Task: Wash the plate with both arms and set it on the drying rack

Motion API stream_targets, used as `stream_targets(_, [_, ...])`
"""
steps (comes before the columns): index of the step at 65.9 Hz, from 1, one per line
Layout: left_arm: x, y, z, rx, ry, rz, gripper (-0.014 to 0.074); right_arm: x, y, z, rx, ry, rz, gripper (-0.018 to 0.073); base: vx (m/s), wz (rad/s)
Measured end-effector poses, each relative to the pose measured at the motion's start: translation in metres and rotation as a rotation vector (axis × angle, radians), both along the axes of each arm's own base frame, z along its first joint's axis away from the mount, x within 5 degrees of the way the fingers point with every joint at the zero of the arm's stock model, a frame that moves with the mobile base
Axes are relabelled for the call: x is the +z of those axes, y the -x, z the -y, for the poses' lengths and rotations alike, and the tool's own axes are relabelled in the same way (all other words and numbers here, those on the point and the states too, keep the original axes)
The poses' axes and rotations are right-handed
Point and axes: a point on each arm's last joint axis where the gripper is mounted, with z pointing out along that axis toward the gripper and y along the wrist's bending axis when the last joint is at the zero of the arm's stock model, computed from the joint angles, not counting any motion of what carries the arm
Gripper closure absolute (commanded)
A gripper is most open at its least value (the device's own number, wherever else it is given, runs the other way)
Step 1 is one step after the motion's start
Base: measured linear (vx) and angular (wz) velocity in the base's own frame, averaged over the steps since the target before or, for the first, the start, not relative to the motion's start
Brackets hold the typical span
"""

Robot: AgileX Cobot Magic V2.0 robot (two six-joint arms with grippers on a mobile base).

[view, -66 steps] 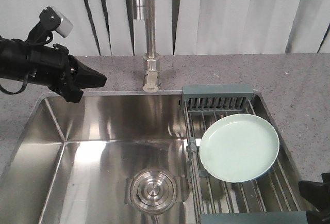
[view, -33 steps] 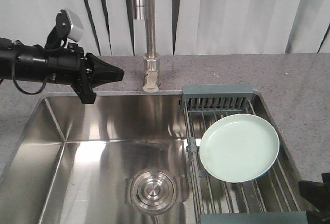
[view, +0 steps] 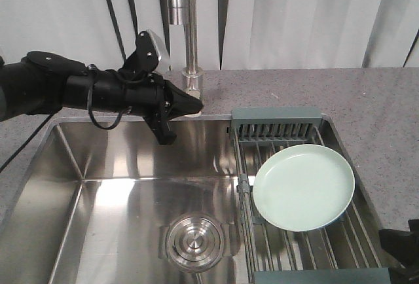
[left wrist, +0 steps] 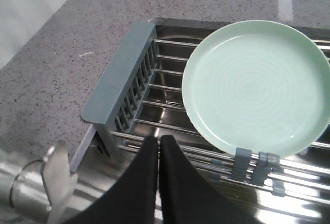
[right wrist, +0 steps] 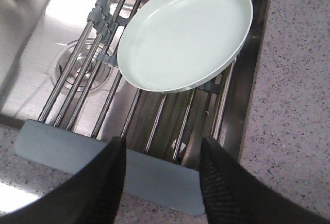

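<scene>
The pale mint-green plate point(view: 304, 186) lies flat on the wire bars of the drying rack point(view: 277, 114), which spans the right end of the sink; the plate point(left wrist: 256, 84) also shows in the left wrist view and the plate point(right wrist: 186, 32) in the right wrist view. My left gripper point(view: 191, 105) is shut and holds nothing. It hangs over the sink's back edge beside the faucet base, left of the rack, its tips point(left wrist: 159, 140) pointing toward the rack's slotted end point(left wrist: 122, 75). My right gripper point(right wrist: 162, 146) stands open above the rack's near frame point(right wrist: 154, 177), short of the plate.
A steel faucet point(view: 189, 42) rises from the grey speckled counter point(view: 366, 101) behind the sink. The steel sink basin point(view: 124, 192) has a round drain point(view: 194, 239) at its bottom. Pale curtains hang behind the counter.
My left arm has swung rightward along the sink's back edge, from the far left to the faucet base. The plate, rack and right gripper have stayed put.
</scene>
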Motion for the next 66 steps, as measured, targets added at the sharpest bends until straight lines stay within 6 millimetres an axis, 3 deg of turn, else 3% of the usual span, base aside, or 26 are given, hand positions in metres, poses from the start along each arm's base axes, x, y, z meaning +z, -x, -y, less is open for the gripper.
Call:
stream_targets(14, [-0.008, -0.018, 0.017, 0.044, -0.019, 0.035, 0.0603, 0.000, 0.000, 0.000, 0.000, 0.000, 0.000, 0.0222, 0.00, 0.00])
stream_targets(31, [-0.014, -0.034, 0.014, 0.178, -0.050, 0.077, 0.0603, 0.000, 0.000, 0.000, 0.000, 0.000, 0.000, 0.0222, 0.00, 0.00])
stream_targets(66, [0.014, -0.046, 0.010, 0.281, -0.027, 0.163, 0.0603, 0.000, 0.000, 0.000, 0.000, -0.001, 0.000, 0.0222, 0.00, 0.00])
